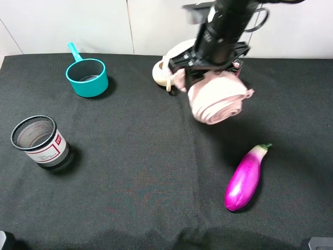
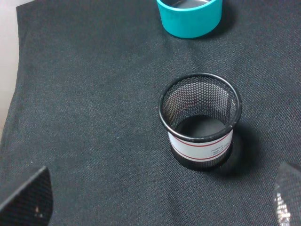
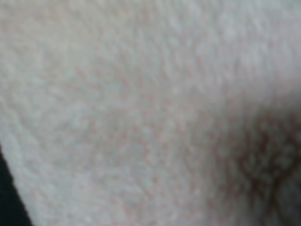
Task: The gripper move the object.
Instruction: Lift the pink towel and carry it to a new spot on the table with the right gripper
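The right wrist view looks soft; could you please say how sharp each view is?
Right wrist view: wholly out of focus, filled by the pink cloth near the lens. Left wrist view: sharp on the mesh cup. Exterior high view: clear and evenly lit, the eggplant crisp.

Black bench (image 1: 140, 172) w/ a teal cup (image 1: 87, 77), handle pointing back, far left. Mesh pen pot (image 1: 40, 141) w/ white label, upright, nearer left. Purple eggplant (image 1: 245, 178) lying on the right. Cream teapot (image 1: 165, 70) at the back, partly hidden.
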### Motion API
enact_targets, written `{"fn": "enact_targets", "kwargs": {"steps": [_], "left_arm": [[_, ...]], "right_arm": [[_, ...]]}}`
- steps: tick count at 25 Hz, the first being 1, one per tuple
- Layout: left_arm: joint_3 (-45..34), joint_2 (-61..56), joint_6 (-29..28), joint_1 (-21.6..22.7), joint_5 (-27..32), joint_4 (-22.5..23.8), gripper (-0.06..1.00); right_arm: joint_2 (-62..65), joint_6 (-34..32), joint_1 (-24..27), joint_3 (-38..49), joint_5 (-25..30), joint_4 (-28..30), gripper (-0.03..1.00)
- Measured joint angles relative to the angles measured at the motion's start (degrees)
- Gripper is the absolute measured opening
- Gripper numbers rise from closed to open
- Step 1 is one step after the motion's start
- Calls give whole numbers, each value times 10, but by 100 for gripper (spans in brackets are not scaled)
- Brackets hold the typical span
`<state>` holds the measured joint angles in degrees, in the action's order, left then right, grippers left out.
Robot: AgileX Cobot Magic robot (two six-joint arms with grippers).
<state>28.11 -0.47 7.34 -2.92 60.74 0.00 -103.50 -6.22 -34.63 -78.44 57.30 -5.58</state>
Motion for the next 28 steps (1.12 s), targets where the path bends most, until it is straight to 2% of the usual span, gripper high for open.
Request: {"fn": "enact_targets", "kwargs": {"steps": [13,20,28], "left_arm": [[0,0,0,0,0,0,99],[0,0,0,0,0,0,99],[0,0,0,0,0,0,99]], "right_arm": [[1,36,130,0,14,3,36],[1,44,224,-1,6,3,36],[-6,52,299,-53,-2,3,36]]}}
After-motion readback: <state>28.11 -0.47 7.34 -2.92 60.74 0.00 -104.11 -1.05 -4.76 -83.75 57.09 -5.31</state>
